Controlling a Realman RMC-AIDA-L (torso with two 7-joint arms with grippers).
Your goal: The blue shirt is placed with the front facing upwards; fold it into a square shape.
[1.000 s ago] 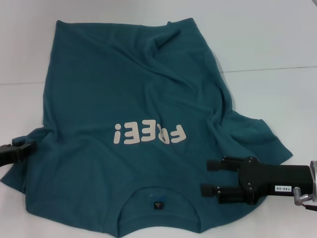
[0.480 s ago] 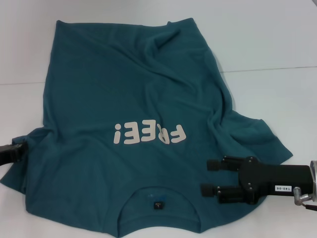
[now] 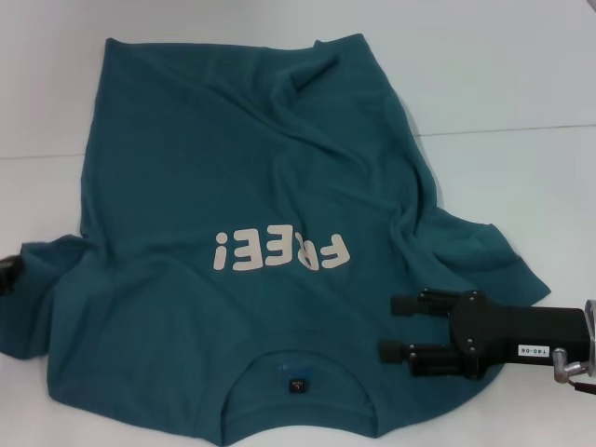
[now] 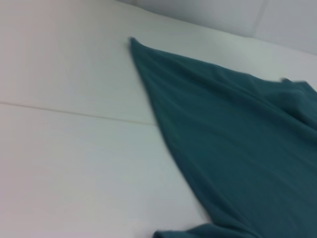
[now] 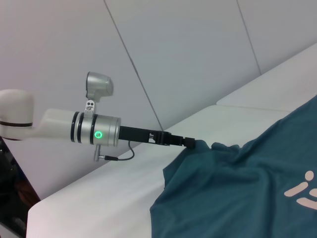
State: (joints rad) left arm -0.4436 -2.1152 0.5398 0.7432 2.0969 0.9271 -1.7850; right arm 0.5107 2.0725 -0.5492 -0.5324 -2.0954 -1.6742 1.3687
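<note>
Head view steeply down; both wrist views low, sharing the blue shirt [image 3: 251, 186].

Looks like a lab or robot test cell: bare white table [image 3: 521, 84] with a seam line, plain white panelled wall [image 5: 163, 54] behind it, no household items, just a robot arm [image 5: 74, 130] with green status light.
</note>
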